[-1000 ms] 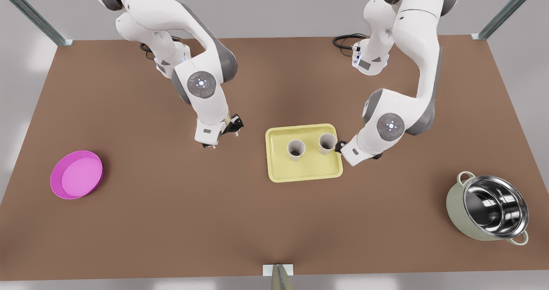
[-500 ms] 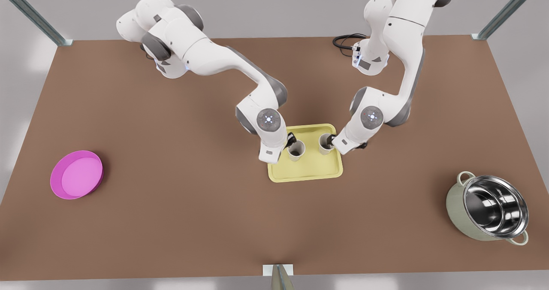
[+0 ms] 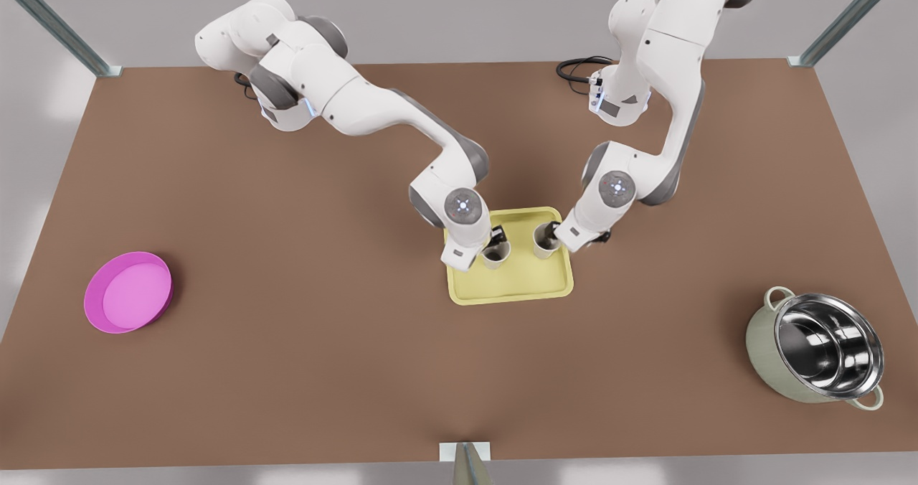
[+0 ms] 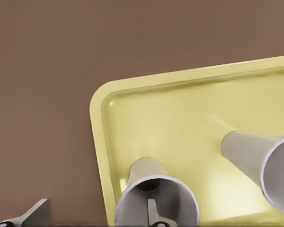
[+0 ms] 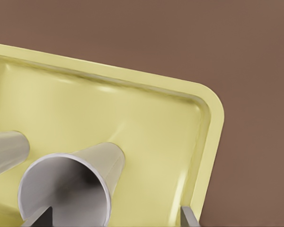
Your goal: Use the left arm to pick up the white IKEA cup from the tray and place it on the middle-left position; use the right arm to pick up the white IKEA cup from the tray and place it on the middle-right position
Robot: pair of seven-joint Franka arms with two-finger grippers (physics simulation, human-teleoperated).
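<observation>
A brown table is carrying the tray (image 3: 510, 284) at frame centre, both cups standing on it. The left gripper (image 3: 493, 245) is straddling the left cup's (image 3: 496, 255) rim, spread; the right gripper (image 3: 553, 236) is straddling the right cup (image 3: 543, 241) likewise. Each should pinch the wall squarely before lifting straight.

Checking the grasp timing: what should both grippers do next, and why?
Probably close. The left gripper straddles one cup's rim, one finger inside; the right gripper likewise straddles the other cup. Both cups stand on the tray.
</observation>
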